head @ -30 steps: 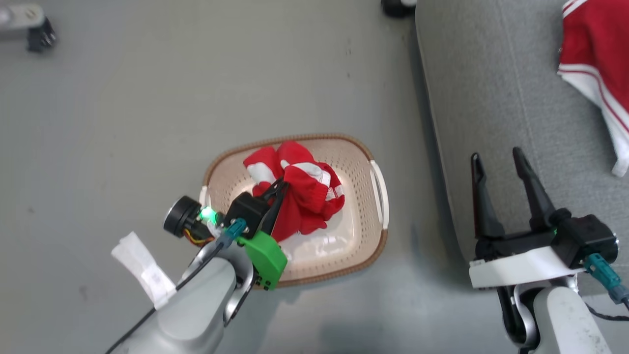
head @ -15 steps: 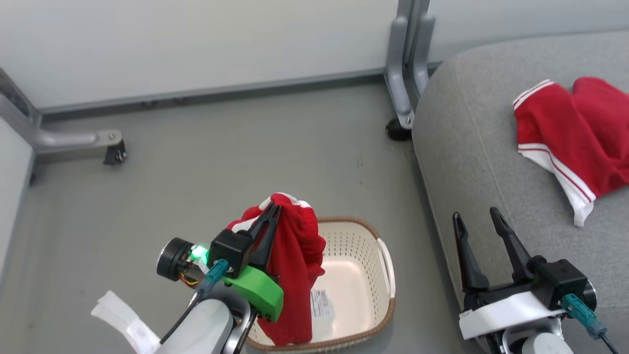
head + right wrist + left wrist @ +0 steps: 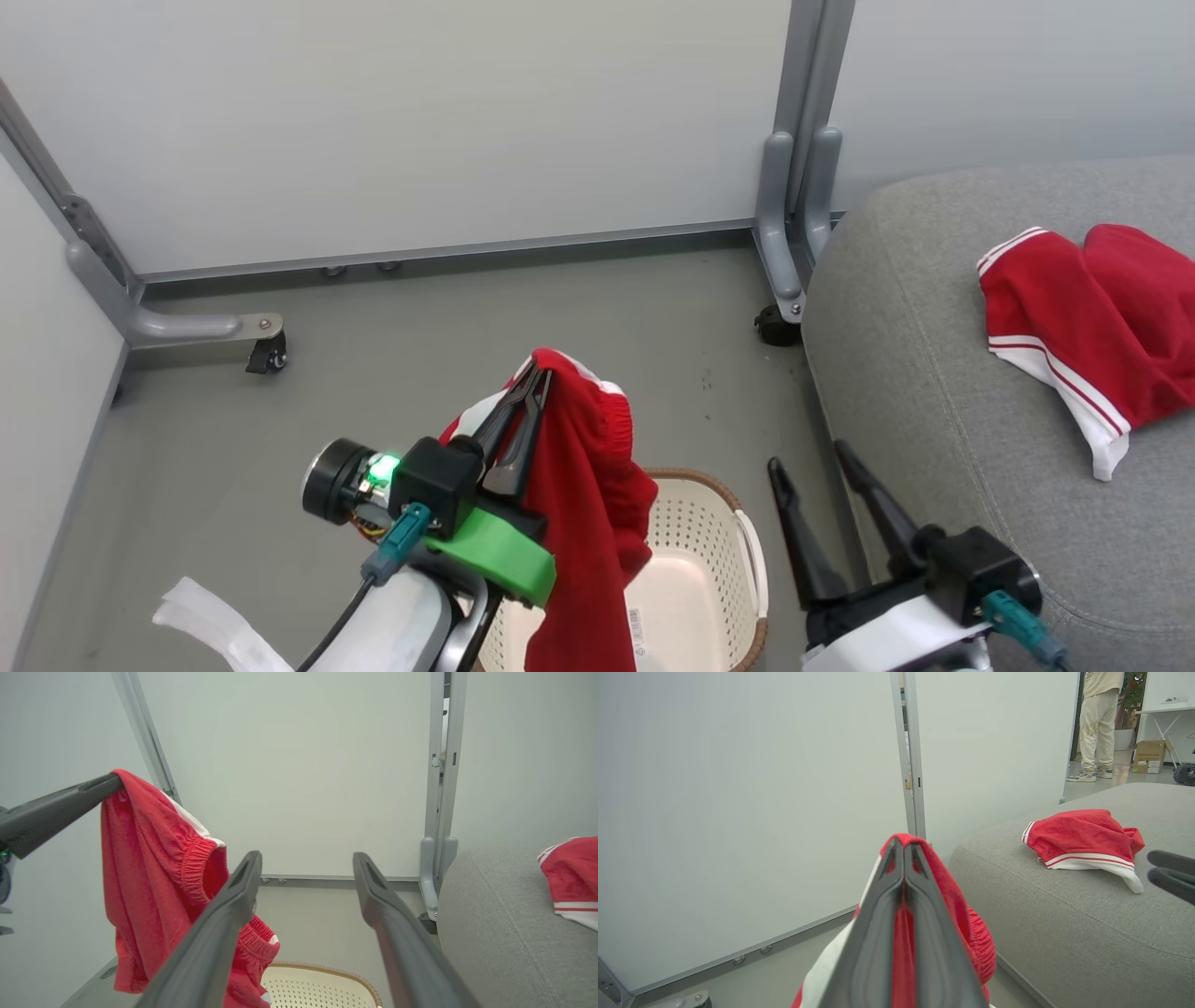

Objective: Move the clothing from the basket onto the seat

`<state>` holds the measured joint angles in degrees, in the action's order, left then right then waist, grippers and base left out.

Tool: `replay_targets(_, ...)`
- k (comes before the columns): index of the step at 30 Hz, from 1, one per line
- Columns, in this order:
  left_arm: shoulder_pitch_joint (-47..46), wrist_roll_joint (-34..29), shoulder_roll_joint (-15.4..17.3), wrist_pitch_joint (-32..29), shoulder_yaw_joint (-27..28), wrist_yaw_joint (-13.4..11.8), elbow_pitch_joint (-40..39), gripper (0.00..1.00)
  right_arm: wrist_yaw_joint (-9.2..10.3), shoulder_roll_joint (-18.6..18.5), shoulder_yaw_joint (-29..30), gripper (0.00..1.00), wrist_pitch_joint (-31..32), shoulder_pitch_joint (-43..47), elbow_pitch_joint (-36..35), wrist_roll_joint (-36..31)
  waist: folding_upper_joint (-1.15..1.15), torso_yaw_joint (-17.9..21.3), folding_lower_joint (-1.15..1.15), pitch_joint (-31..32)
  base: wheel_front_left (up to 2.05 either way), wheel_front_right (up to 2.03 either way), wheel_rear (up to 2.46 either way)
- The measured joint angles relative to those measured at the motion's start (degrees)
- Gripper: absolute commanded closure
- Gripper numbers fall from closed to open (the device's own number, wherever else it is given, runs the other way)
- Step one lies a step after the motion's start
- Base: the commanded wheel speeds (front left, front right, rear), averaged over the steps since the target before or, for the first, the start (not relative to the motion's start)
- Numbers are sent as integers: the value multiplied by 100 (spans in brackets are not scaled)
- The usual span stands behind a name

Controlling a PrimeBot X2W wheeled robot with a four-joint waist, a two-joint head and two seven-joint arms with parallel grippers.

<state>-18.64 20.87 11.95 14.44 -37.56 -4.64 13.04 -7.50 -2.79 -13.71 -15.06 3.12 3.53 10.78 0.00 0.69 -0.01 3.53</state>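
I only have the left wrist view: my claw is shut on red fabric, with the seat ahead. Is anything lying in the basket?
Observer: The visible part of the basket holds no clothing, just a sticker on its floor. Its near end is cut off.
Operator: How does my piece hang?
Observer: The red garment drapes long below the left claw, apparently over the basket.
Operator: And the right claw?
Observer: The right claw is open and empty, beside the edge of the seat.

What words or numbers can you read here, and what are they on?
Nothing here can be read clearly.
Sticker on the floor of the basket: printed, too small to read.
Label on the cardboard box: too far and blurred to read.
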Motion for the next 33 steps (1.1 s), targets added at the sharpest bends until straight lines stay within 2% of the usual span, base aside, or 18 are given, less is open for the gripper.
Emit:
replay_targets(13,-309,24,-196,-414,-280,88,-936,100,0,2,-1470,0,-1,-342,712,614,0,-241,0,1,0,0,0)
replay_targets(25,-450,25,-303,-756,-526,144,-1467,100,0,1,-1638,0,0,-594,1247,912,0,-365,0,11,0,0,0)
replay_targets(26,-451,25,-303,-756,-534,144,-1468,100,0,1,-1644,33,-1,-597,1284,912,0,-369,0,10,0,0,0)
replay_targets(27,-451,35,-303,-757,-541,144,-1467,100,0,2,-1650,97,0,-603,1333,898,0,-371,0,10,0,0,0)
replay_targets(28,-451,52,-302,-759,-544,145,-1459,100,0,0,-1664,100,-1,-609,1379,864,0,-373,0,11,0,0,0)
replay_targets(33,-451,52,-222,-781,-535,144,-1324,100,0,-1,-1599,100,0,-603,1415,784,0,-352,0,3,0,0,0)
